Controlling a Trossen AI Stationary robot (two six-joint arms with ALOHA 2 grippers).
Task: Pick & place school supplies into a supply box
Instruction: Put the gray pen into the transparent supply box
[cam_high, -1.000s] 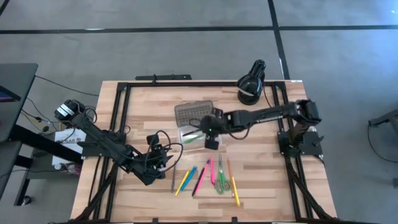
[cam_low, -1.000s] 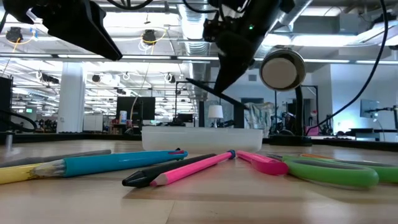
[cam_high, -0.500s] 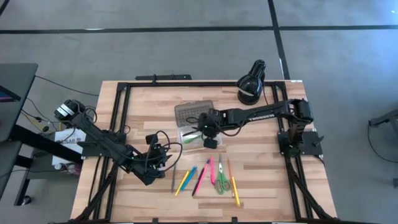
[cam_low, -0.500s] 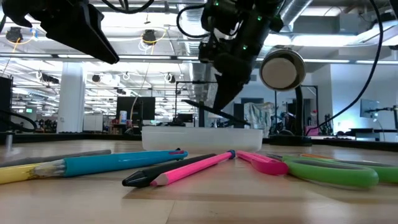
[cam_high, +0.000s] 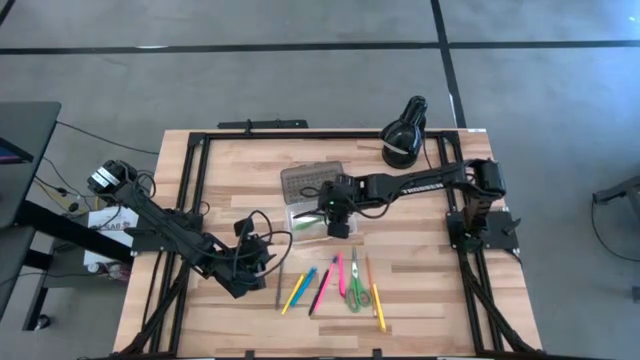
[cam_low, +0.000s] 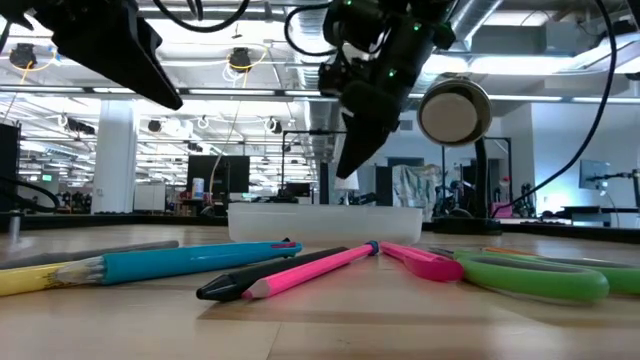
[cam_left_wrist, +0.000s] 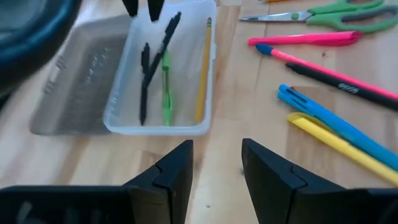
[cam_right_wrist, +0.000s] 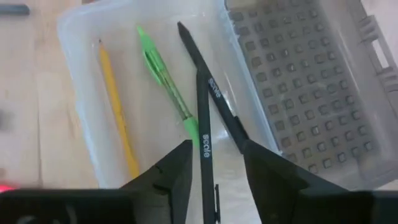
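Over the open box at mid-bench, the right pincer is held with fingers spread, gripping nothing. A yellow pencil, a green pen and two dark pens are seen inside. The left pincer, parted and empty, is half hidden by cables. More supplies are laid nearer.

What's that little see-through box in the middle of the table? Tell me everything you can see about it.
The supply box is a small rectangular tray of clear plastic, open, its grey-tinted lid with a dotted texture folded flat beside it. It rests on the wooden table, near the middle. Inside lie a yellow pencil, a green pen and two black pens, crossing each other. The right gripper hangs just above it, fingers apart.
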